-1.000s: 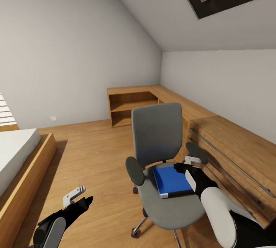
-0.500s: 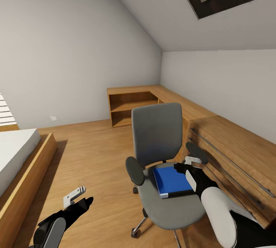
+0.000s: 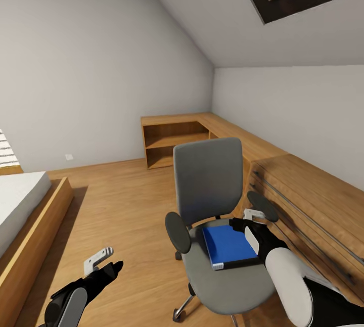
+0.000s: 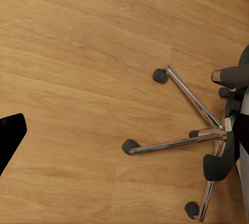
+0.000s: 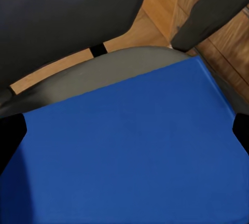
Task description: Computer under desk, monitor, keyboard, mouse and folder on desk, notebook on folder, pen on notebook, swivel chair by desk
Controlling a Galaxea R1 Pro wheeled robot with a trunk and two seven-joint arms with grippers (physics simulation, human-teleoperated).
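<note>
Blue folder [image 3: 230, 245] on the swivel chair [image 3: 208, 180] seat, right gripper [image 3: 241, 220] poised over its right edge with jaws apart, left gripper [image 3: 103, 262] low over bare floor [image 3: 126, 200], its claw state unreadable, chrome chair base clear from the left wrist.

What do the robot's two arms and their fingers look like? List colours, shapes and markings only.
In the head view, the left arm is black with a rounded grey-white shell panel, ending in the left gripper with a black tapered finger and a white finger bearing dark stripes. The right arm has a bulky white rounded shell over black joints. The right gripper shows black and white fingers. No cables are visible.
</note>
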